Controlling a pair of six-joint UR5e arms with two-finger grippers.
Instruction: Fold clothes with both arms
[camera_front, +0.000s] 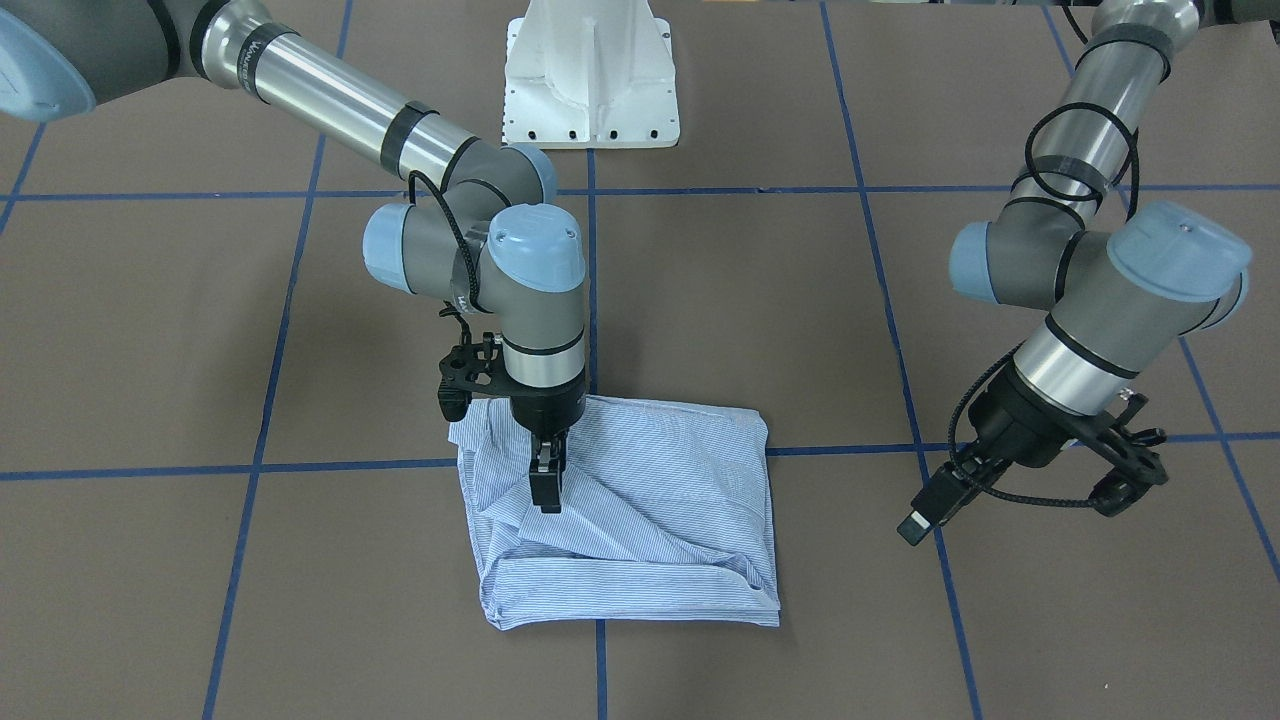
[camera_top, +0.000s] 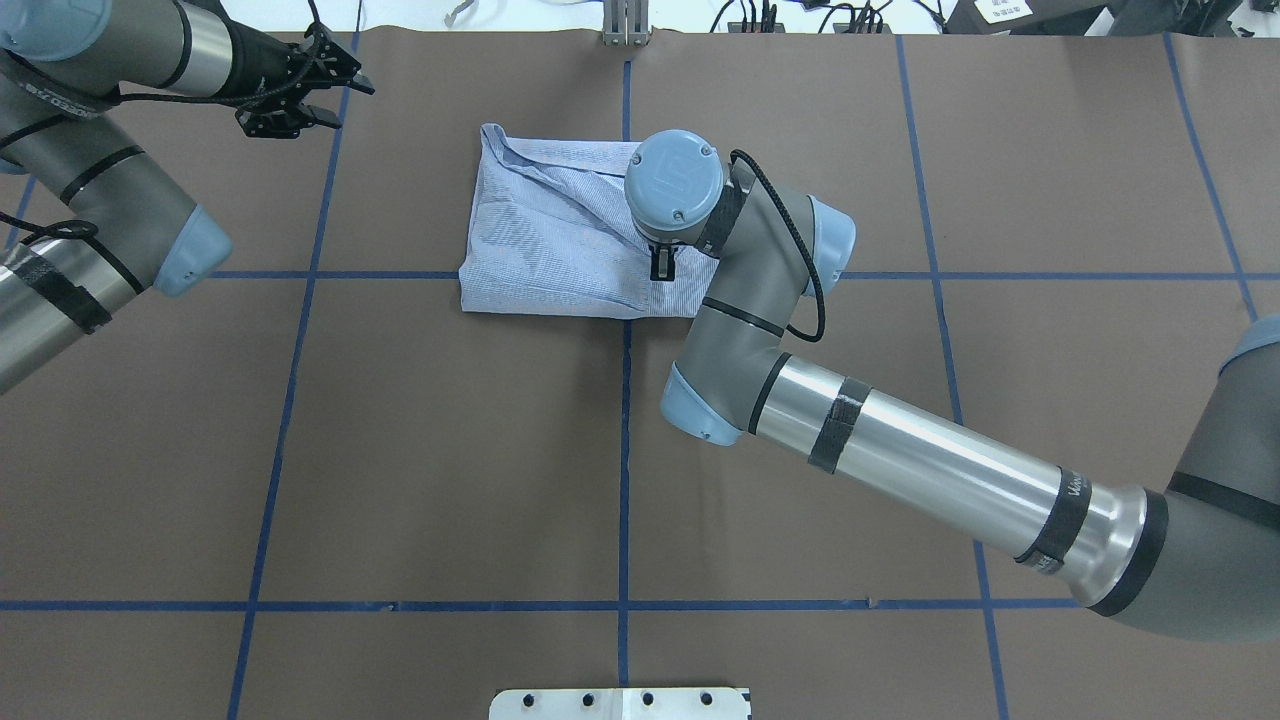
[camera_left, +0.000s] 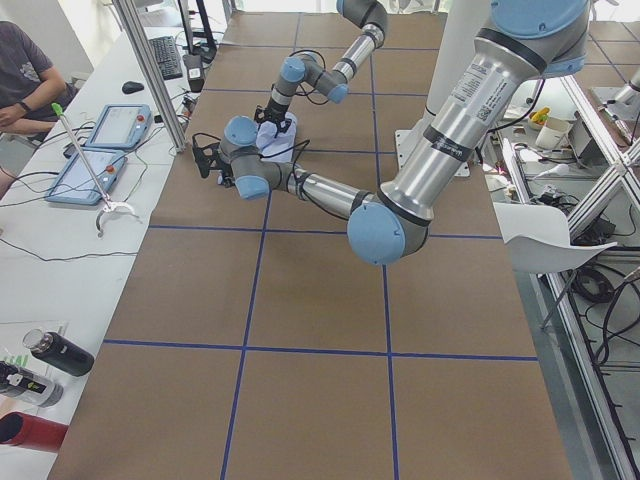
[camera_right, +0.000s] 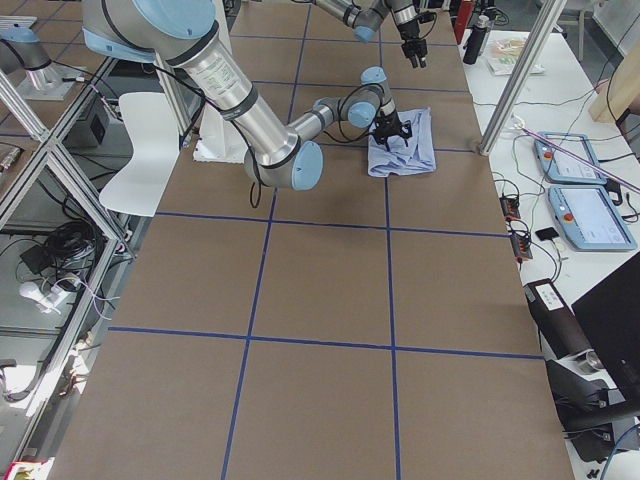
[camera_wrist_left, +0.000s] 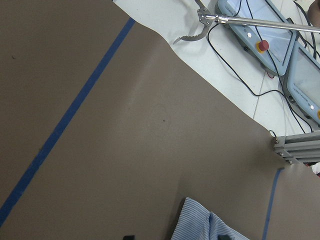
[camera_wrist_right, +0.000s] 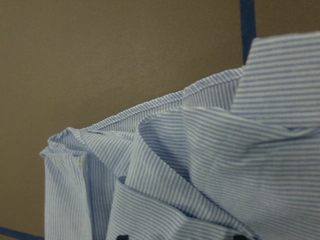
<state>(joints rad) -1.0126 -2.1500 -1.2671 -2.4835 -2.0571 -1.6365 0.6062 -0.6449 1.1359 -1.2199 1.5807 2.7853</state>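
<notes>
A light blue-and-white striped thin cotton shirt (camera_front: 650, 530) lies folded into a rough square on the brown counter with blue tape lines (camera_front: 150, 340). It sits over a spot where two blue lines cross, in the middle of the counter and far from the white robot base (camera_front: 590, 80). Its top is wrinkled, and it is hard to tell which part of the shirt faces up.

The silver-grey right arm (camera_front: 330, 105) reaches over the shirt and points its black jaws straight down onto the cloth. From above, its round blue wrist cap (camera_top: 674, 180) hides part of the shirt. The jaws are mostly open with a wide gap. They do not pinch any cloth. The right wrist camera sees striped folds and some bare counter with blue tape up close, a bit blurry.

The silver-grey left arm (camera_front: 1090, 330) hangs well apart from the shirt, off to the side. Its jaws tilt down above the bare counter. They are spread part open. Its wrist camera catches just one corner of the shirt, cut off at the bottom.
</notes>
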